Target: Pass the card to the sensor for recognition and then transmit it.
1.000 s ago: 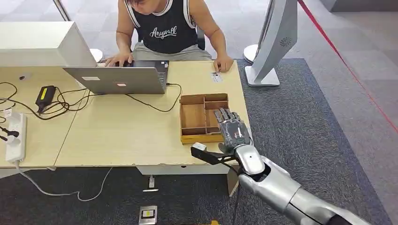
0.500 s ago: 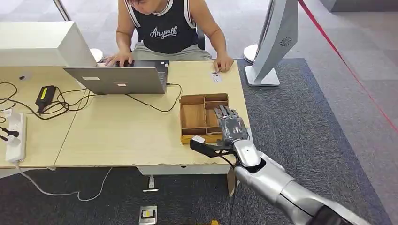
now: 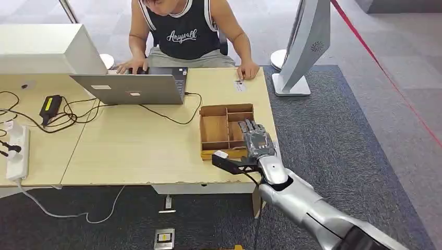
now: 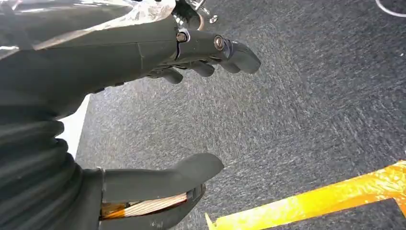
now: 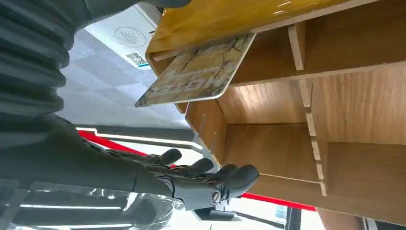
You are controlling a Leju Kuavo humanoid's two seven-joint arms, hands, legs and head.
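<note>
Left hand (image 4: pixel 191 62) hangs over grey carpet (image 4: pixel 311 120) w/ a yellow floor stripe (image 4: pixel 335 201) beside it; fingers apart, nothing in it, thumb well clear of the rest.

Going left to right across your head view: white power strip (image 3: pixel 15 151) and black adapter (image 3: pixel 50 105) w/ a yellow label sit at the table's far left, cables trailing. White box (image 3: pixel 47 48) at the back. Next, a silver laptop (image 3: pixel 130 87); a person (image 3: pixel 187 31) sits behind it, one hand on the keys, the other flat near a small tag (image 3: pixel 240 85) on the table. Shirt reads "Anywalk".

Wooden tray (image 3: pixel 225 131) stands close to the table's (image 3: pixel 135 151) right front corner, split into compartments; those you can see are bare wood. Right hand (image 3: pixel 256 141) lies over the tray's right side, fingers stretched out and apart, gripping nothing. Wrist view shows the card (image 5: pixel 198 72) tilted at the tray's outer wall compartment (image 5: pixel 268 52), one end tucked under the yellow-faced rim, other end sticking out free; the hand's fingers (image 5: pixel 210 170) are near but apart from it. Card print too blurred to read.

Right of the table: white stand (image 3: pixel 305 47) on the carpet, then open floor w/ a red line (image 3: pixel 385 78) running diagonally.
</note>
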